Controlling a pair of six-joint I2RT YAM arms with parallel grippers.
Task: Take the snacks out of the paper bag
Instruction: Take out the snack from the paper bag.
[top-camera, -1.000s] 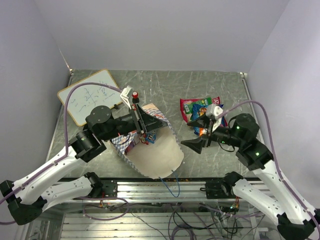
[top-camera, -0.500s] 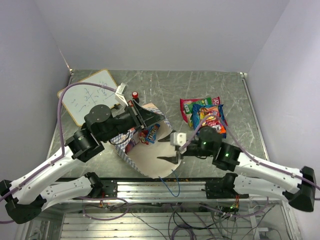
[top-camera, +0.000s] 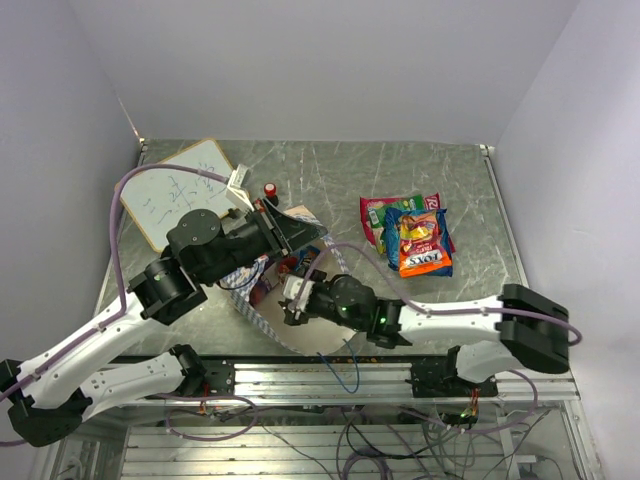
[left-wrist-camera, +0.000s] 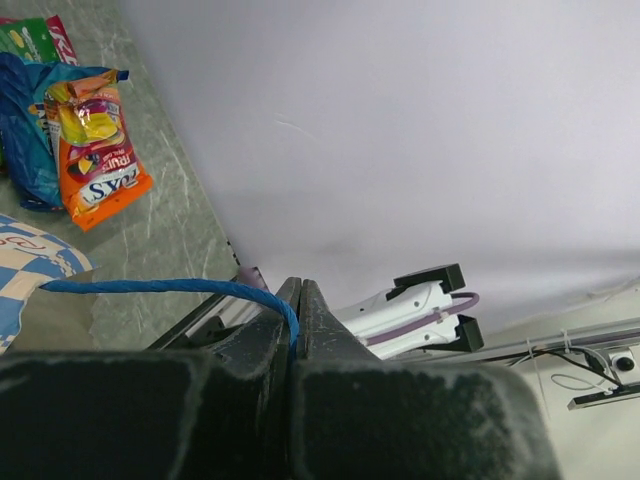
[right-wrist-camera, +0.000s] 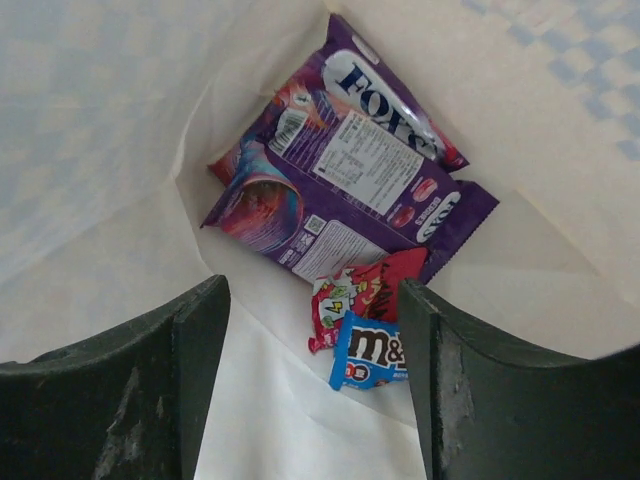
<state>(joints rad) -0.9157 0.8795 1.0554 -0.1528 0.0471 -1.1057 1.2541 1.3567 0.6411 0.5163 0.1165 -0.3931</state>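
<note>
The paper bag (top-camera: 318, 315) lies on its side at the table's front, mouth toward the front right. My left gripper (top-camera: 289, 236) is shut on its thin blue cord handle (left-wrist-camera: 160, 286) and holds the upper edge up. My right gripper (top-camera: 284, 300) is open at the bag's mouth and looks inside (right-wrist-camera: 315, 372). Deep in the bag lie two purple packets (right-wrist-camera: 350, 190), a small red packet (right-wrist-camera: 372, 288) and a small blue packet (right-wrist-camera: 368, 354), all untouched between my open fingers (right-wrist-camera: 115, 400). More snacks (top-camera: 412, 236) lie piled on the table at the right.
A white writing board (top-camera: 180, 190) lies at the back left, with a small red-capped bottle (top-camera: 270, 188) beside it. The bag's second blue cord (top-camera: 345, 372) hangs over the front table edge. The snack pile (left-wrist-camera: 88, 150) also shows in the left wrist view.
My right arm has swung left from beside the snack pile, across the table, to the bag's mouth, empty and open. My left gripper keeps hold of the cord, almost unmoved.
</note>
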